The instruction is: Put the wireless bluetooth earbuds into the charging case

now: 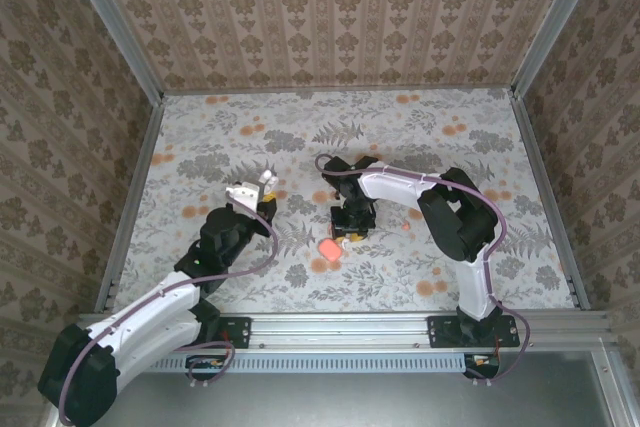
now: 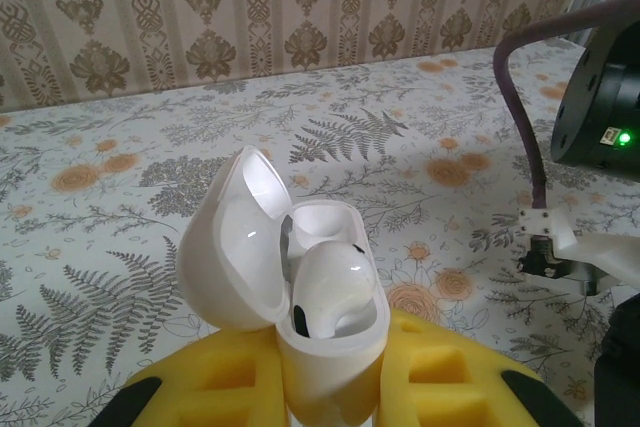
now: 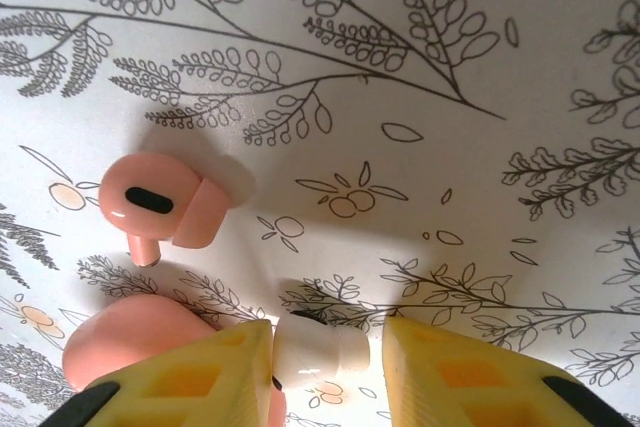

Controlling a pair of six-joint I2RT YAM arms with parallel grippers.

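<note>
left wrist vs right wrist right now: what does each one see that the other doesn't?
Left wrist: the left gripper holding an open white charging case with a white earbud seated inside, the wallpapered back wall, and part of the other arm at right.

Right wrist: a pink earbud lying loose on the table, a pink case at the bottom left, and the right gripper with a white piece between its fingers.

Both: yellow finger pads and the fern-patterned tabletop.

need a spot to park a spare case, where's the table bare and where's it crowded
Bare: the far strip of table along the back wall, and the near right corner beside the right arm's base. Crowded: the middle, where the right gripper sits over the pink case, and left-centre, where the left gripper holds the white case.
</note>
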